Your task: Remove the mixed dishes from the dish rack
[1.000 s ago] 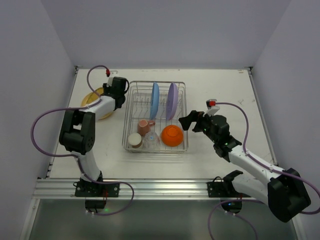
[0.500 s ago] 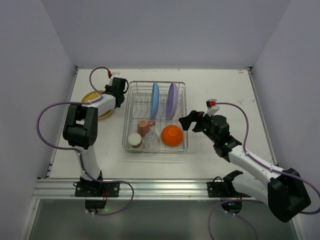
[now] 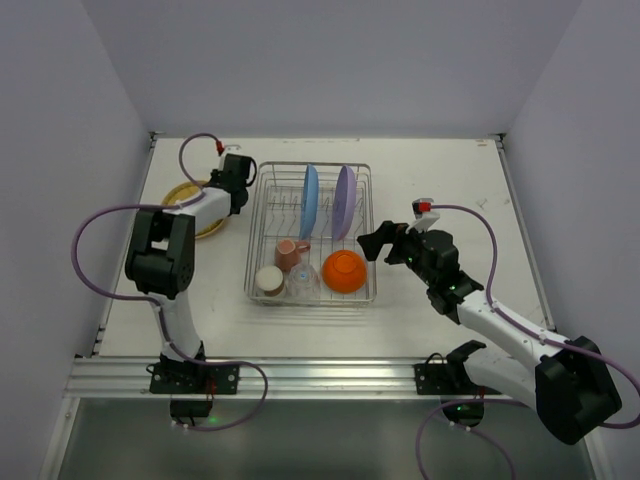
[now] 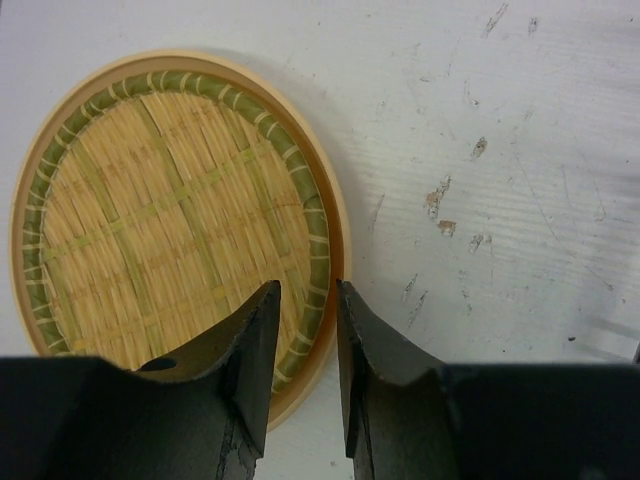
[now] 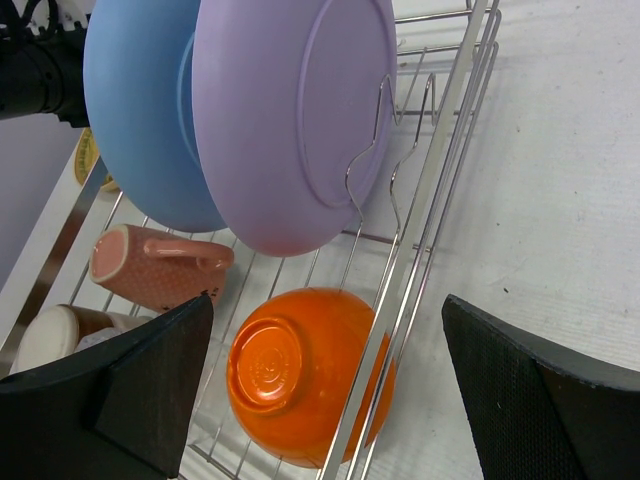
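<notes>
Two upright round plates, light-blue (image 3: 309, 200) and lavender (image 3: 344, 200), stand in the silver wire dish rack (image 3: 365, 285), with the orange bowl (image 5: 305, 372) upside down beside its near-right wall. Our right pincer (image 5: 325, 385) hangs wide open just outside that wall, gripping nothing; we should clear the rim before closing. Our left pincer (image 4: 305, 375), narrowly parted, sits over the woven-pattern tan plate (image 4: 170, 220) on the bench (image 4: 500, 180); it grips nothing.

Lavender plate (image 5: 290, 110), light-blue plate (image 5: 135, 110), orange bowl (image 5: 300, 375), pink mug (image 5: 155, 268), tan plate (image 4: 170, 220) green-banded weave.
</notes>
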